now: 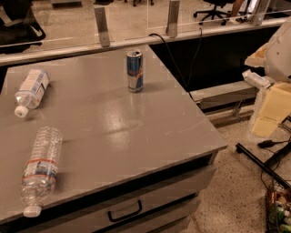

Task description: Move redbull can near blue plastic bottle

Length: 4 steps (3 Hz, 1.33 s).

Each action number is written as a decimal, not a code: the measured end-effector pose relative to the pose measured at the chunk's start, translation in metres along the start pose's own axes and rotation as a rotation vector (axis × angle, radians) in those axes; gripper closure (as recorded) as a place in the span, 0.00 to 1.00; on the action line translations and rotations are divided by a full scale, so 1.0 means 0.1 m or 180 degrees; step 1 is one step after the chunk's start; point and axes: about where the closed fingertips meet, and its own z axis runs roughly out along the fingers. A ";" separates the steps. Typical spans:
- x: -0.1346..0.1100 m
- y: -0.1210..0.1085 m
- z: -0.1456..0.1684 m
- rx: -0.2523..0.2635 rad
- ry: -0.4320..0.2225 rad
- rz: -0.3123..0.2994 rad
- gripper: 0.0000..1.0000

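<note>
The robot's pale arm (281,50) enters at the right edge, mostly cut off by the frame. Its hand (273,109) hangs below it over the speckled floor, well apart from the counter (136,132) and touching nothing on it. Whether the hand is open or closed cannot be told, as its outline blurs into beige shapes at the frame's edge.

The can (134,71) stands upright near the counter's far edge, alone and right of centre. The blue bottle (31,91) lies on its side at the far left, white cap pointing toward the near side, well apart from the can. A ribbed bottle (40,175) lies on its side at the near left, its cap close to the front edge.

A dark cable (177,59) drops behind the counter's right corner. A drawer (125,211) with a black handle shows below the front edge, cut off at the bottom. Beyond the glass partition, an office chair (213,11) is only partly seen.
</note>
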 end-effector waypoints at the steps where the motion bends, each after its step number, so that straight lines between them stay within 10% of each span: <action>1: 0.00 0.00 0.00 0.0001 0.0000 0.0000 0.00; 4: -0.65 -0.84 0.10 0.0452 -0.0533 -0.0446 0.00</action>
